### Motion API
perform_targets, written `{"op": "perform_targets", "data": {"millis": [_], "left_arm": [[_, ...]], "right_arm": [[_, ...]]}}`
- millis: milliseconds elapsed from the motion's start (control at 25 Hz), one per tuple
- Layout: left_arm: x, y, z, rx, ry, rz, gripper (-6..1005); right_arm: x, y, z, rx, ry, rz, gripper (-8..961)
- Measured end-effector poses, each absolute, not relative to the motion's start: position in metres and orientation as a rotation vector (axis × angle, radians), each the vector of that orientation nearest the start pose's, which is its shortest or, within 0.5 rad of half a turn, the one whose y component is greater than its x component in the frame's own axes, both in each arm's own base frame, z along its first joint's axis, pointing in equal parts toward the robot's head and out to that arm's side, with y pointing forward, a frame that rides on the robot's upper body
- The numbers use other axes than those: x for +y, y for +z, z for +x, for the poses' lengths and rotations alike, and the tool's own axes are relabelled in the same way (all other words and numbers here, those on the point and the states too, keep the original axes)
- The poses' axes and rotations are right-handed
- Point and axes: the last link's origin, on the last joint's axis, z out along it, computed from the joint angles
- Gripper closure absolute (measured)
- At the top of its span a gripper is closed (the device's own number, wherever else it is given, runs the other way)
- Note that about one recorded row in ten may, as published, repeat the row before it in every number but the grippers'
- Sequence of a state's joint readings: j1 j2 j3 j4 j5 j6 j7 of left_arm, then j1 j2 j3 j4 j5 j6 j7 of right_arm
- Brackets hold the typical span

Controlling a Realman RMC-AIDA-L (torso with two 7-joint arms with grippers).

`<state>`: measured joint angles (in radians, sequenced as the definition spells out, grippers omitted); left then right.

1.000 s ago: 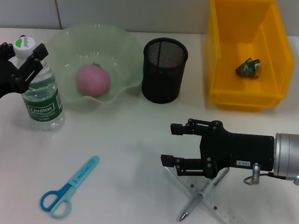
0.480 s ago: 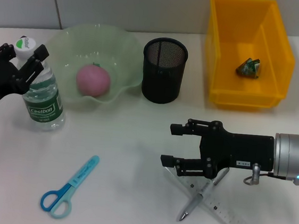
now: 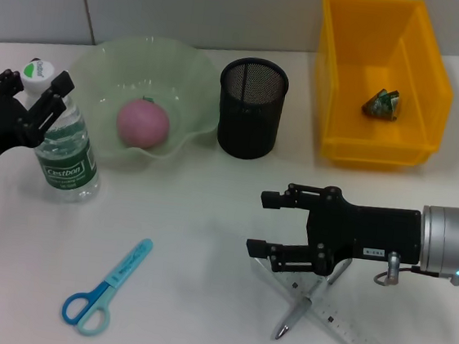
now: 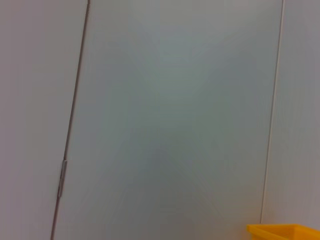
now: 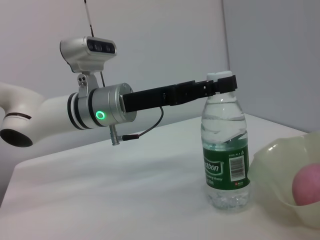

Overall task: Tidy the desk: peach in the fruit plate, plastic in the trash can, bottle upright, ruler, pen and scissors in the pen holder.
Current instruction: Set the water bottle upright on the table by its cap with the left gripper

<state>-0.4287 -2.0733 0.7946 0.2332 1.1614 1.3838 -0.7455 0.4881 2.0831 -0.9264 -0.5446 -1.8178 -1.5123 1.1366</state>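
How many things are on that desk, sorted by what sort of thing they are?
Containers: 3 (fruit plate, pen holder, yellow bin)
Desk tools: 3 (scissors, pen, ruler)
Bottle: 1
Peach: 1
Plastic scrap: 1
Total: 9

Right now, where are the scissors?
In the head view the scissors lie flat on the table near its front edge on the robot's left, in front of the bottle and well left of the crossed pen and ruler.
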Motion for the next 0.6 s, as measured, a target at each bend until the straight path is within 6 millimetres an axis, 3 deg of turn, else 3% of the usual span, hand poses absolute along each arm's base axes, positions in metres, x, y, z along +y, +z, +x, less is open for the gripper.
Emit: {"op": "perform_targets", "data": {"millis": [600], "left_arm": [[0.3201, -0.0050, -0.2997, -0.515, -1.000, -2.040, 551]], "right_arm": [[0.3054, -0.0400, 0.2581, 0.395, 0.746, -2.822, 183]]}}
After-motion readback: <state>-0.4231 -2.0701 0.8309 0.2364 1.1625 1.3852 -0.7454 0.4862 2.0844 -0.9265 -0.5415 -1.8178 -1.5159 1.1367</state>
